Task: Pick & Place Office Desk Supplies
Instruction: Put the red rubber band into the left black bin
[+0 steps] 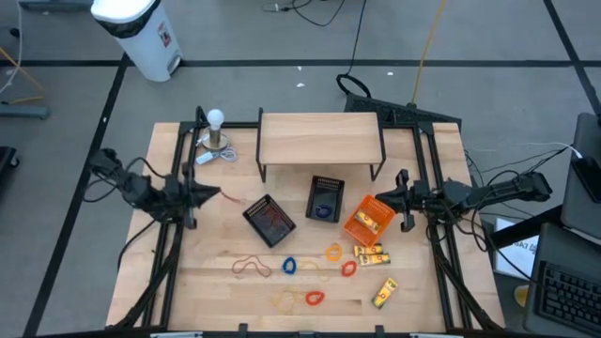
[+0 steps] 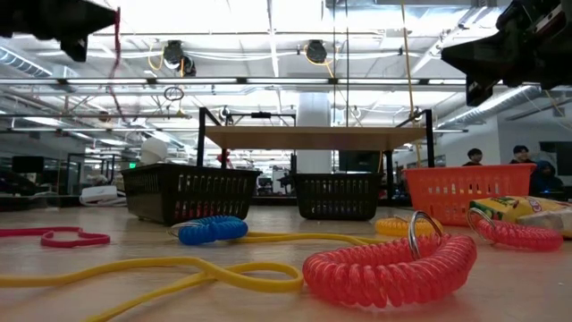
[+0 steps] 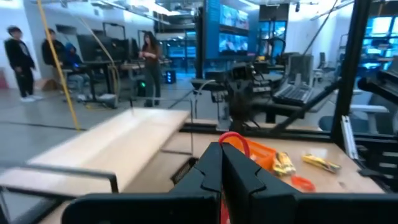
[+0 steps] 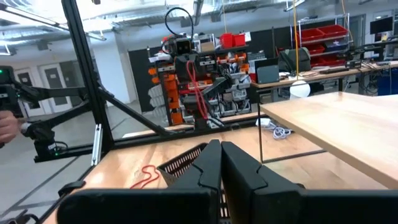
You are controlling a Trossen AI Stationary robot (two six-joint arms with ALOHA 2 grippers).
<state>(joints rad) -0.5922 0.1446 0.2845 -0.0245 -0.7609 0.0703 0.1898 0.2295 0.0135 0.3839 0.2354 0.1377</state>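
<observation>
The thin red rubber-band loop [image 1: 231, 198] hangs from the closed left gripper [image 1: 214, 194] just beside the black mesh tray [image 1: 269, 221] and may slip and miss it, while the right gripper [image 1: 389, 196], closed and empty, waits near the orange tray [image 1: 367, 220].

left arm: dark six-joint arm reaching in from 9 o'clock, raised above the table
left gripper [image 1: 214, 194]: two dark fingers [image 3: 205, 171] pressed together, a thin red loop pinched between them, pointing toward 3 o'clock
right arm: dark six-joint arm reaching in from 3 o'clock, raised
right gripper [image 1: 383, 197]: fingers [image 4: 208, 163] closed, nothing held, pointing toward 9 o'clock
</observation>
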